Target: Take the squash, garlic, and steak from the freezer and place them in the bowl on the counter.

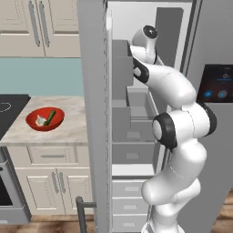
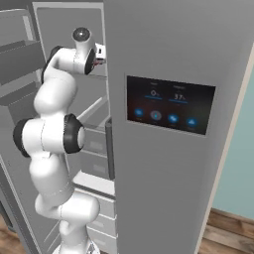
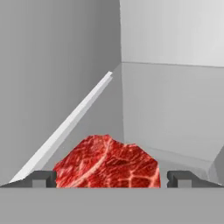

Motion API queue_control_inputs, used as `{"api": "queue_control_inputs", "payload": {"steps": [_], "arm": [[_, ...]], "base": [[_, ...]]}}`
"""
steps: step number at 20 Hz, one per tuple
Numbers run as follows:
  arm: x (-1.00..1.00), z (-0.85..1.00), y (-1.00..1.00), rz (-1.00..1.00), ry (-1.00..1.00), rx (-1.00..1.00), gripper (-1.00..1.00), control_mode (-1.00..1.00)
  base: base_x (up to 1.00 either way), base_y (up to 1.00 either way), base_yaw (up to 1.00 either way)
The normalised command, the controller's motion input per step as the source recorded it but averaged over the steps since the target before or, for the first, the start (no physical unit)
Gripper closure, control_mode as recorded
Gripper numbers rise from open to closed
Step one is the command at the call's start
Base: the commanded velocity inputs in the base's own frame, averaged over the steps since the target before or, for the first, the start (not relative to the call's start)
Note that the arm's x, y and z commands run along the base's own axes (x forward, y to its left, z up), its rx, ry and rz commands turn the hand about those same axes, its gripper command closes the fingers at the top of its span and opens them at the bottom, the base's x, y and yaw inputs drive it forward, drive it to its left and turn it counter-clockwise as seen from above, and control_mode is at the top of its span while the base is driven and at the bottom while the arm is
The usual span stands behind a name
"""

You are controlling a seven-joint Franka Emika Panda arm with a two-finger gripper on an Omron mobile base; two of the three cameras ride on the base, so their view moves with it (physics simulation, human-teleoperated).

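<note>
The steak (image 3: 107, 164), a marbled red slab, lies on a grey shelf inside the freezer (image 1: 93, 91). In the hand view my gripper (image 3: 111, 179) is open, with one fingertip on each side of the steak and close above it. My arm reaches into the upper part of the open freezer compartment (image 2: 94, 30). The red bowl (image 1: 32, 117) stands on the beige counter (image 1: 68, 132) to the left of the freezer. The dark green squash (image 1: 50, 117) and the off-white garlic (image 1: 41, 121) lie in it.
Grey door bins (image 1: 120, 68) on the open freezer door stand close to my forearm. The other door, with its dark dispenser panel (image 2: 168, 104), is shut on the right. A black stovetop (image 1: 9, 109) borders the counter on the left, and cream cabinets (image 1: 50, 186) sit below.
</note>
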Motion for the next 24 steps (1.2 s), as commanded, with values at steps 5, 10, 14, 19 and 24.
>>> {"api": "queue_control_inputs", "payload": {"steps": [5,10,14,19,24], "arm": [[0.38,-0.09,0.23,0.0,0.27,-0.05,-1.0,-1.0],[-0.06,-0.29,0.0,0.0,0.25,-0.01,-1.0,-1.0],[-0.16,-0.45,0.0,0.0,0.03,0.01,-1.0,-1.0],[-0.02,-0.56,0.0,0.0,0.0,0.04,1.0,-1.0],[0.01,-0.46,-0.04,0.0,-0.08,0.07,1.0,-1.0]], "base": [[0.0,0.0,0.0],[0.0,0.0,0.0],[0.0,0.0,0.0],[0.0,0.0,0.0],[0.0,0.0,0.0]]}}
